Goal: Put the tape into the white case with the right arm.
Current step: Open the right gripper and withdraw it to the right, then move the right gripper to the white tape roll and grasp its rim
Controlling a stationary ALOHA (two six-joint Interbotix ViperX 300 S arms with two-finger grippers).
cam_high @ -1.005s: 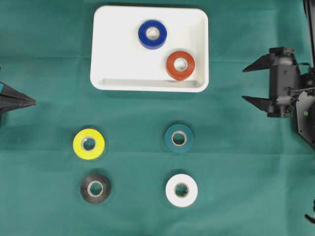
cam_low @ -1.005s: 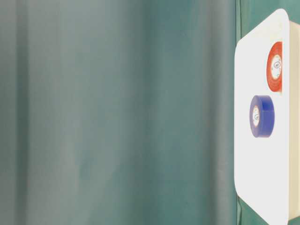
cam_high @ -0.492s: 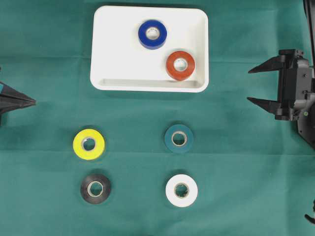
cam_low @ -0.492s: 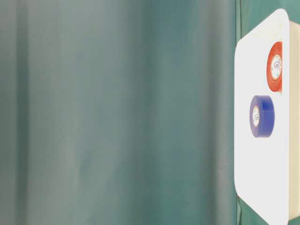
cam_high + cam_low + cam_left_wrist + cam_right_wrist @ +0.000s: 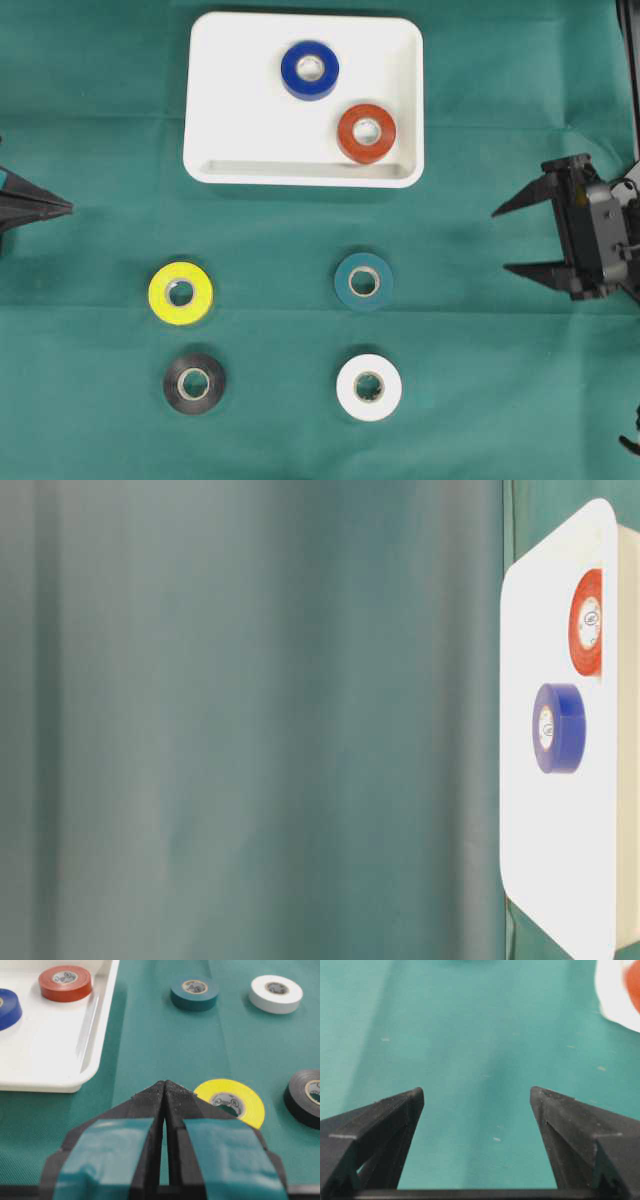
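Note:
The white case (image 5: 240, 120) lies at the back of the green cloth with a blue tape (image 5: 309, 69) and a red tape (image 5: 366, 132) inside it. On the cloth in front of it lie a teal tape (image 5: 363, 281), a yellow tape (image 5: 180, 293), a black tape (image 5: 194, 382) and a white tape (image 5: 369, 386). My right gripper (image 5: 501, 240) stands open and empty at the right edge, well right of the teal tape. In its wrist view the right gripper (image 5: 476, 1094) has only cloth between its fingers. My left gripper (image 5: 68, 207) is shut at the left edge, its tip (image 5: 164, 1082) high over the cloth and well away from the yellow tape (image 5: 235, 1100).
The table-level view shows only the case (image 5: 540, 860) with the blue tape (image 5: 558, 728) and the red tape (image 5: 587, 622). A corner of the case (image 5: 612, 995) shows at the top right of the right wrist view. Bare green cloth lies between the right gripper and the tapes.
The right gripper has moved toward the front of the table, from level with the case to level with the teal tape, turning slightly. It stayed open. No tape moved.

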